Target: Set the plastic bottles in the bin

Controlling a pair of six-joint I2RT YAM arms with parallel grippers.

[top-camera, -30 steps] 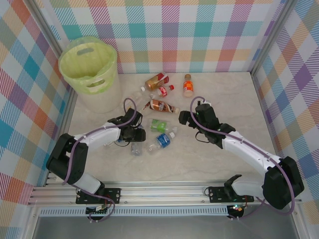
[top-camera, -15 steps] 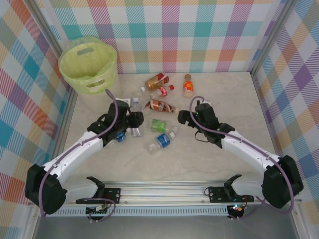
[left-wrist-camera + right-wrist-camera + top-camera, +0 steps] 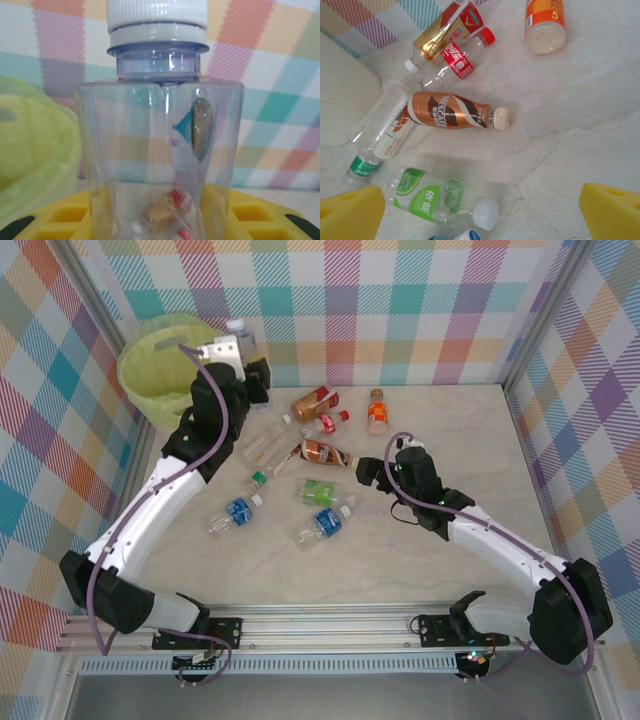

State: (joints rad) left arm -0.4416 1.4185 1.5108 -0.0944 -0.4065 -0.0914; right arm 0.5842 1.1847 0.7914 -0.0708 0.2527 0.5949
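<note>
At the far left stands the bin (image 3: 170,380), its mouth open upward. Just to its right, lifted well off the table (image 3: 450,430), the left gripper (image 3: 236,352) is clamped narrow on a clear white-capped bottle (image 3: 159,130), held cap-up between the yellow pads (image 3: 250,212) (the wrist view puts the bin's green rim to the bottle's left, not beneath it). As I judge it, the step in hand is the drop. To do it well, carry the bottle further left until it hangs over the middle of the opening, then let go cleanly. Released here, it may clip the rim and fall outside.

Right of that, the other bottles lie on their sides in a loose cluster at the table's middle: a blue-label bottle (image 3: 236,512) nearest, a green-cap bottle (image 3: 262,454), a green-label bottle (image 3: 320,490), a brown bottle (image 3: 451,111) and an orange bottle (image 3: 377,412) farthest right.

Further right, the right gripper (image 3: 366,473) hovers low beside the brown bottle, jaws spread wide and holding nothing (well placed for a next pick).
</note>
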